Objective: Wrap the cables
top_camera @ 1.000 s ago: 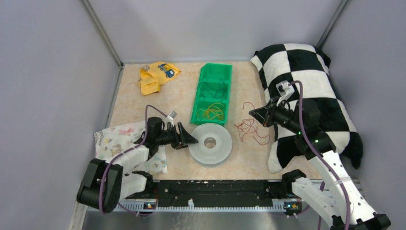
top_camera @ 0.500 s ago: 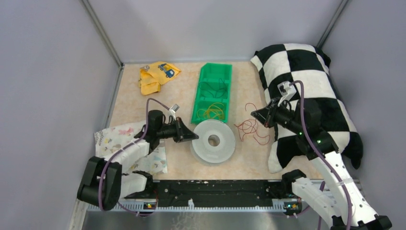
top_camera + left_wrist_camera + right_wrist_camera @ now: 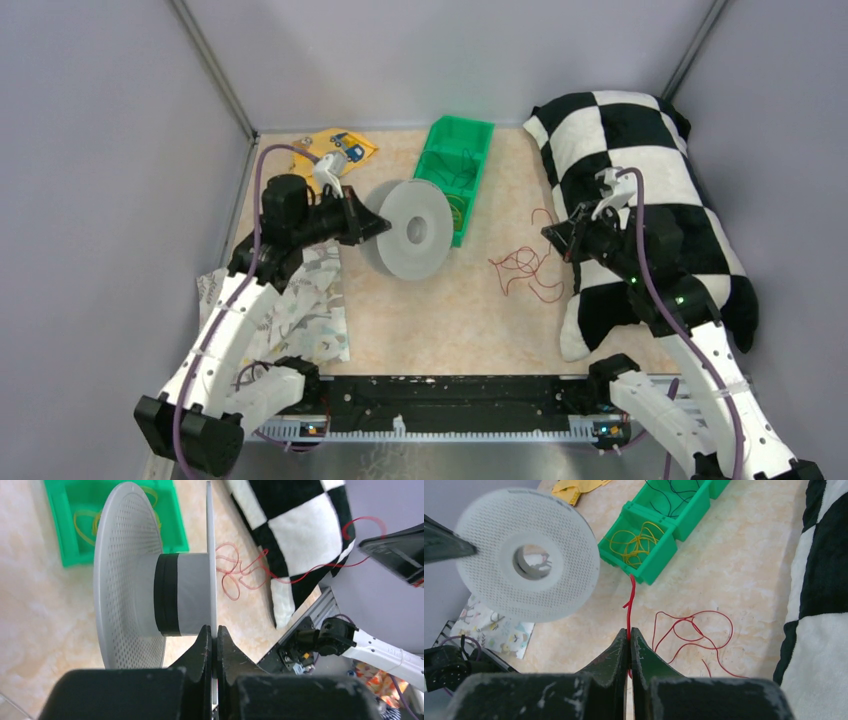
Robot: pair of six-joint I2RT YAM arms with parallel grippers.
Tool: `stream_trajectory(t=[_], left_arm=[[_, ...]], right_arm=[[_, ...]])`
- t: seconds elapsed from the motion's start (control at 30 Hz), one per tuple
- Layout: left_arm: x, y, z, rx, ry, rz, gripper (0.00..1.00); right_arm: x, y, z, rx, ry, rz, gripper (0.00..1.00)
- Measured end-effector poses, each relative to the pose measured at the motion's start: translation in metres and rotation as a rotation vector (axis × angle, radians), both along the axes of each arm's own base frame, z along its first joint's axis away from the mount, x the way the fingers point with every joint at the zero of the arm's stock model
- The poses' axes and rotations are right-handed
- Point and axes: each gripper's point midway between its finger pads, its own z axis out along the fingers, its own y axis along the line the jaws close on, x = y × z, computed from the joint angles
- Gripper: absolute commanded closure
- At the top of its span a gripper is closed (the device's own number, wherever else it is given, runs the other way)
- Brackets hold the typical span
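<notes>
Where right gripper [image 3: 629, 631] pinches, red wire [image 3: 629, 597] protrudes

Table [image 3: 440, 312] bears green bin [image 3: 461, 121], red wire [image 3: 517, 266], pillow [image 3: 640, 160], yellow cloth [image 3: 347, 149], patterned cloth [image 3: 312, 312].

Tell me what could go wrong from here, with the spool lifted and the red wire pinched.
1. The left tool holds the spool only by one flange's thin rim; it may twist or slip out.
2. The right tool pinches the red wire near its end; a tug could pull it free.
3. The rest of the wire lies in loose loops beside the pillow; drawn in, they may knot.
</notes>
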Motion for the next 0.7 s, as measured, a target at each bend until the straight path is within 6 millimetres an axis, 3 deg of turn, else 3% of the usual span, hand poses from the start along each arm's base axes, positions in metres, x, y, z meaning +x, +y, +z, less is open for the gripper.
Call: stream_trajectory(t=[0.03,0.2,0.3,0.4,0.6,0.7], left_arm=[[0.000,0.000,0.005,0.002,-0.014,-0.003,1.00],[0.010,0.000,0.073,0.001,-0.216,-0.023,1.00],[0.020,-0.006,0.093,-0.024,-0.313,-0.038,1.00],[0.035,-0.013,0.092,-0.028,-0.333,-0.049,1.00],[0.081,-0.037,0.071,0.095,-0.306,0.033,1.00],[0.085,-0.059,0.060,0.183,-0.331,0.074,1.00]], right_arm=[[0.000,0.000,0.000,-0.001,0.000,0.001,1.00],[0.000,0.001,0.000,0.001,0.002,0.005,1.00],[0.001,0.002,0.002,0.006,-0.008,0.007,1.00],[0.001,0.002,0.004,0.009,-0.018,0.007,1.00],[0.003,0.001,0.004,0.008,-0.018,-0.001,1.00],[0.005,0.002,0.003,-0.006,0.000,0.001,1.00]])
